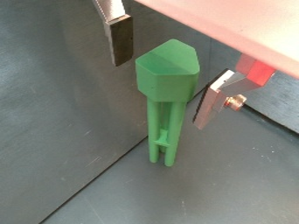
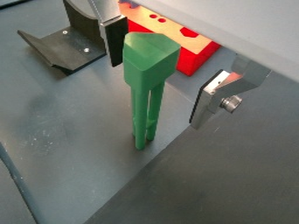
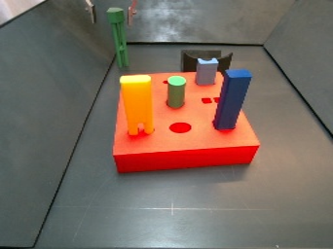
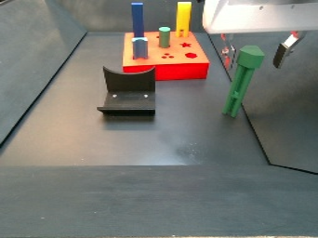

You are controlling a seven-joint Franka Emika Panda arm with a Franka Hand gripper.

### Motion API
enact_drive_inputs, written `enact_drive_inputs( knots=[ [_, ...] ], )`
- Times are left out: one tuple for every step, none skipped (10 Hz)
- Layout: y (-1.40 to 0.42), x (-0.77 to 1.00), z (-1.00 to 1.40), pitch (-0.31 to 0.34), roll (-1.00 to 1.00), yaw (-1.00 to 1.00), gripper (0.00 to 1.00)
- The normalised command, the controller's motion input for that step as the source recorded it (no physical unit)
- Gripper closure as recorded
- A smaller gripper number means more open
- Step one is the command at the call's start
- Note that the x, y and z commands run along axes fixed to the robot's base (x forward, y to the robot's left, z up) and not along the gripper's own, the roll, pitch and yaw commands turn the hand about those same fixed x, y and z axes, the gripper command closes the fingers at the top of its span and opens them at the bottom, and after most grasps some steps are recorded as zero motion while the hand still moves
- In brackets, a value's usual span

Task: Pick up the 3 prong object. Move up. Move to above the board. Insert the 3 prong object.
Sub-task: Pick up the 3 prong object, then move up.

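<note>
On the dark floor (image 4: pixel 149 139), the green 3 prong object (image 4: pixel 240 82) stands upright, apparently between the open claw (image 2: pixel 163 74).

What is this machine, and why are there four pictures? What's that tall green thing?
It is a robot arm with a gripper, a hand made of two flat silver fingers. Two cameras ride on its wrist and look down past the fingers. Two more stand beside the dark floor and watch from farther off. The tall green thing is the 3 prong object, standing upright on the floor between the open fingers, which do not squeeze it yet. Apart from it lies the board, a thick red slab with holes. An orange block, a short green cylinder, a blue post and a small grey piece stand in it. The dark bracket is the fixture.
</note>
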Motion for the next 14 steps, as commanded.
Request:
enact_drive_inputs(
  knots=[
    [0.0,0.0,0.0,0.0,0.0,0.0,0.0],
    [0.0,0.0,0.0,0.0,0.0,0.0,1.0],
    [0.0,0.0,0.0,0.0,0.0,0.0,1.0],
    [0.0,0.0,0.0,0.0,0.0,0.0,1.0],
    [0.0,0.0,0.0,0.0,0.0,0.0,1.0],
    [0.0,0.0,0.0,0.0,0.0,0.0,1.0],
    [0.0,0.0,0.0,0.0,0.0,0.0,1.0],
    [0.0,0.0,0.0,0.0,0.0,0.0,1.0],
    [0.0,0.0,0.0,0.0,0.0,0.0,1.0],
    [0.0,0.0,0.0,0.0,0.0,0.0,1.0],
    [0.0,0.0,0.0,0.0,0.0,0.0,1.0],
    [0.0,0.0,0.0,0.0,0.0,0.0,1.0],
    [0.0,0.0,0.83,0.0,0.0,0.0,1.0],
    [0.07,0.01,0.85,-0.004,0.0,0.04,1.0]
  ],
)
